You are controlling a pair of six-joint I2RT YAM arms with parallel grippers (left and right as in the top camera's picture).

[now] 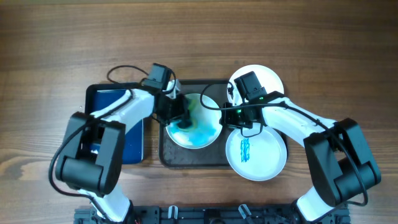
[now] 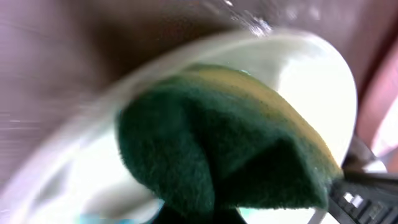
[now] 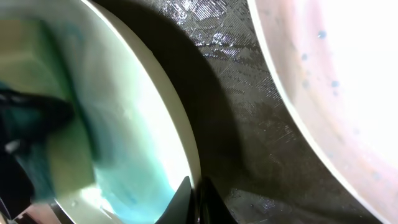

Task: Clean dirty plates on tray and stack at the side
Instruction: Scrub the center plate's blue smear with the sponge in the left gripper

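I have the left jaws clenched on a green sponge [image 2: 236, 155], pressed to the smeared plate [image 1: 205, 137] on the tray [image 1: 186, 160]; the right jaws pinch that plate's rim. A scribbled plate [image 1: 255, 152] lies just beside.

Both arms bent inward, left pincer [image 1: 181, 117] and right pincer [image 1: 227, 119] angled down, clamped

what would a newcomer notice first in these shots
The smeared plate on the left side of the tray, awash in blue-green, with the left pincer pressing a green sponge onto it. The right pincer pinches its rim, and to the tray's right lies a scribbled plate.
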